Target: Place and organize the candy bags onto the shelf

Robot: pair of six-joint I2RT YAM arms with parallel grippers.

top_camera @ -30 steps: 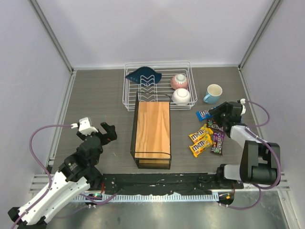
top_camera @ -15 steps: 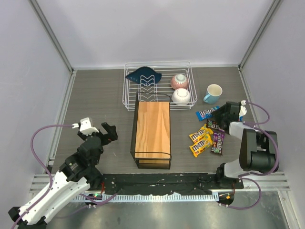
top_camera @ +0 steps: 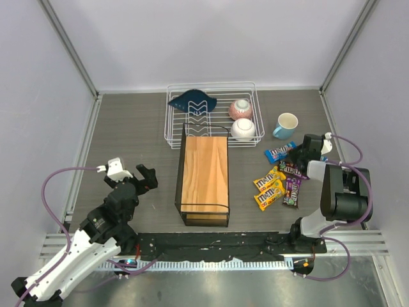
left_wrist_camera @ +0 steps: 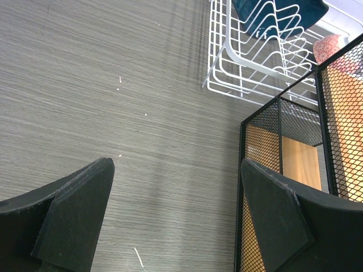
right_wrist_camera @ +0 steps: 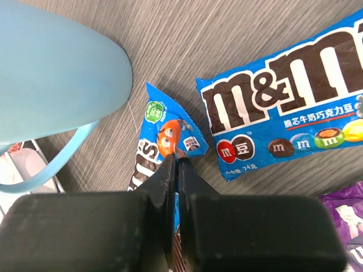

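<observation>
One candy bag (right_wrist_camera: 164,127), blue at its end, sits near the right edge of the table with your right hand (right_wrist_camera: 177,161) pinched nearly shut on its crimped tip. A second blue bag (right_wrist_camera: 295,107) lies just beside it, clear of the jaws. Your left hand (left_wrist_camera: 176,209) hangs wide open over the table toward the left edge, holding nothing. The grip looks thin: only a sliver of glossy film is between the fingers, so a quick lift could let the bag slide out or leave it dangling and swinging. The light blue mug (right_wrist_camera: 51,68) stands right next to the pinched bag, and a careless rise or turn could knock it. The shelf (top_camera: 204,169) stands mid-table, well apart from the bags, and its black frame runs round the wooden plank, so a low-hanging bag may snag there. The yellow bags (top_camera: 270,196) and the purple bag (top_camera: 292,190) lie near the right edge too, and a low pass could sweep them
</observation>
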